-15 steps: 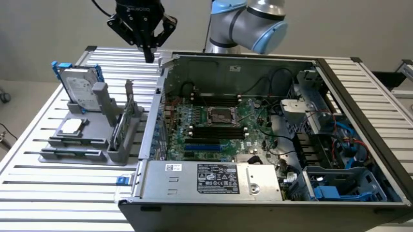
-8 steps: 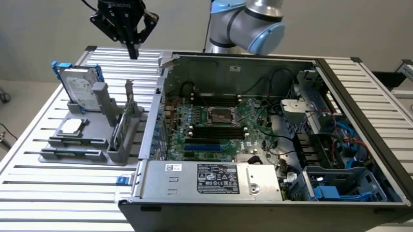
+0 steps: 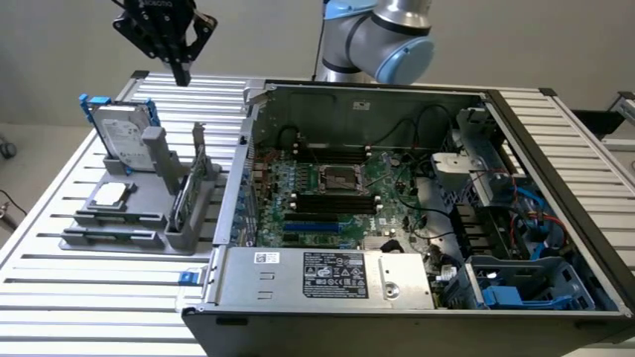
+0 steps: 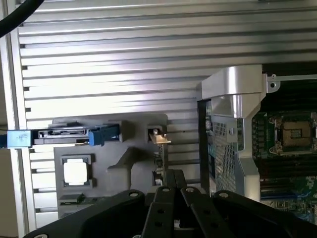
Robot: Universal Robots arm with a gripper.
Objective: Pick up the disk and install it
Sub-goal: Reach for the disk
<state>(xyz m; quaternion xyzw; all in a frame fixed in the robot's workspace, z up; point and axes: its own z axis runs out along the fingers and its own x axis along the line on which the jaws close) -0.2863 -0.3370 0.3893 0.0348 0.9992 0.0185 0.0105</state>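
The disk (image 3: pixel 123 138) stands upright on its edge in the grey holder (image 3: pixel 119 223) at the exterior view's left, its white label facing out and a blue carrier around it. My gripper (image 3: pixel 181 77) hangs in the air above and to the right of the disk, pointing down, shut with nothing in it. In the wrist view the disk (image 4: pixel 64 134) appears edge-on as a thin strip with blue ends. There, my gripper (image 4: pixel 173 179) sits off to one side of it, over the holder's other end.
An open computer case (image 3: pixel 248 171) with its motherboard (image 3: pixel 337 186) lies to the exterior view's right of the holder. A blue-fitted bay (image 3: pixel 526 286) is at the case's near right corner. The holder also carries a square silver chip (image 3: pixel 109 195) and a green memory stick (image 3: pixel 183 199). Everything rests on a slatted aluminium table (image 3: pixel 89 297).
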